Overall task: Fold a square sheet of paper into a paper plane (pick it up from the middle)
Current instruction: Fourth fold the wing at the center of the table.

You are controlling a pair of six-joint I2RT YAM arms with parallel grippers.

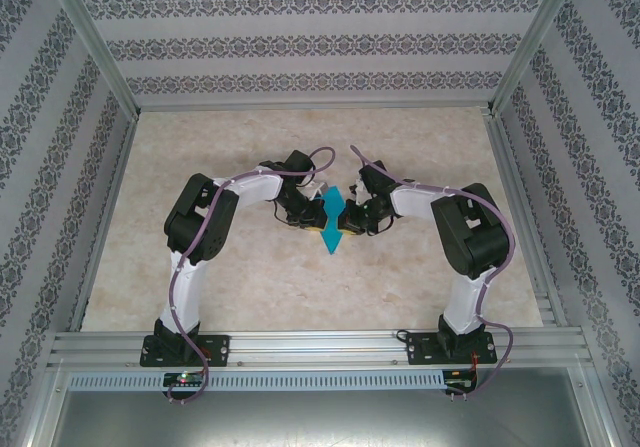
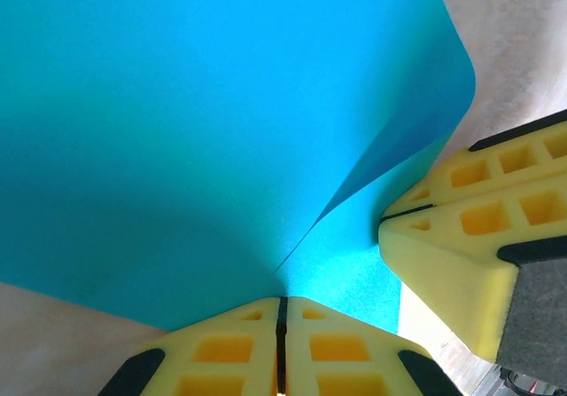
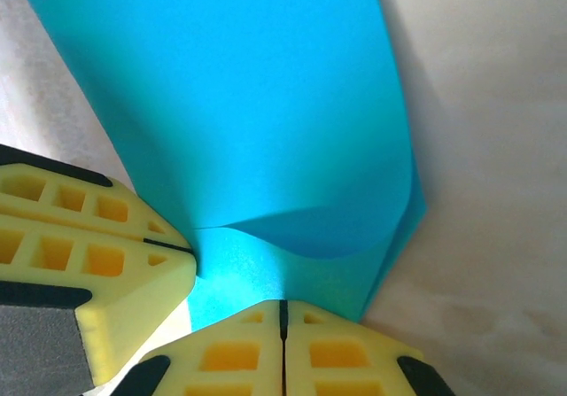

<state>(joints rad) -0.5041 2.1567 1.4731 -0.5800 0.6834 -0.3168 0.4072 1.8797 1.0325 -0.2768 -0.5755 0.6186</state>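
the tabletop [image 1: 230, 277] is a pale beige, marbled surface, boxed in by walls [image 1: 300, 42] papered in grey-and-white ornamental stripes. aluminium posts [image 1: 100, 49] stand at the corners, and an aluminium rail [image 1: 320, 347] runs along the near edge where both arm bases are bolted. near the middle of the table the two arms bend inward and meet. the turquoise sheet [image 1: 331, 225] sits between them, seen from above as a narrow diamond.

the left gripper [image 2: 282, 300] has its yellow fingers pressed together on one edge of the sheet, and the paper curls up and over from there in a soft, uncreased bend. the right gripper [image 3: 283, 303] is still closing on the opposite edge, with one layer bowed above another. the two sets of fingertips sit near each other but apart. whether the sheet rests on the surface or hangs just off it i cannot tell.
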